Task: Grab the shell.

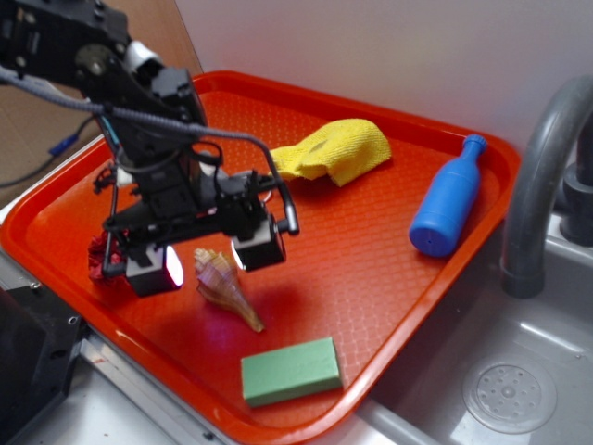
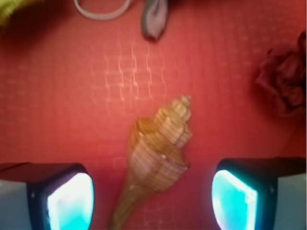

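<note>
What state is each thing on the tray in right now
gripper: open, fingers either side of the shell
shell: lying flat on the tray, not gripped
yellow cloth: crumpled
blue bottle: lying on its side
green sponge: lying flat

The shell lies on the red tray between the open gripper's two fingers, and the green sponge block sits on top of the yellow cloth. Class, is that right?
Not quite. The shell does lie on the red tray between the open gripper's fingers, but the green sponge block rests directly on the tray near its front edge, far from the yellow cloth. The exterior view shows this.
</note>
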`<act>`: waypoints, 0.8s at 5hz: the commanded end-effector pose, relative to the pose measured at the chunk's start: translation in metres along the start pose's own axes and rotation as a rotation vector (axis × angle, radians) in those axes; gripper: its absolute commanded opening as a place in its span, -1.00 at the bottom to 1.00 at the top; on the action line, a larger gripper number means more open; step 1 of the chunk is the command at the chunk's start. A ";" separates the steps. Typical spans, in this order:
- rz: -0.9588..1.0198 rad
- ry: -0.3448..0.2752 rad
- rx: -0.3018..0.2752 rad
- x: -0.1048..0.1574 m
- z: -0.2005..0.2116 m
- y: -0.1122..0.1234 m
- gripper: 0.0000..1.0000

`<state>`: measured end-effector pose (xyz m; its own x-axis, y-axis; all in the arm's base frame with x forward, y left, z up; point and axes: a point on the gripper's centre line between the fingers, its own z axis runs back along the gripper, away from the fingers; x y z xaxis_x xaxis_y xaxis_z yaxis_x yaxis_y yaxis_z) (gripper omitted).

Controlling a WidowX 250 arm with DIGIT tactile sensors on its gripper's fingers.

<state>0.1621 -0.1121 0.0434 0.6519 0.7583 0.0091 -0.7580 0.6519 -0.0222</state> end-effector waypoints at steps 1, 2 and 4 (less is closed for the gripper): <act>-0.019 -0.059 -0.090 0.018 -0.015 -0.004 1.00; -0.040 -0.081 -0.105 0.022 -0.021 0.000 -1.00; -0.209 -0.056 -0.077 0.015 -0.003 -0.006 -1.00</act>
<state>0.1648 -0.1054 0.0340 0.8013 0.5944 0.0673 -0.5922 0.8042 -0.0512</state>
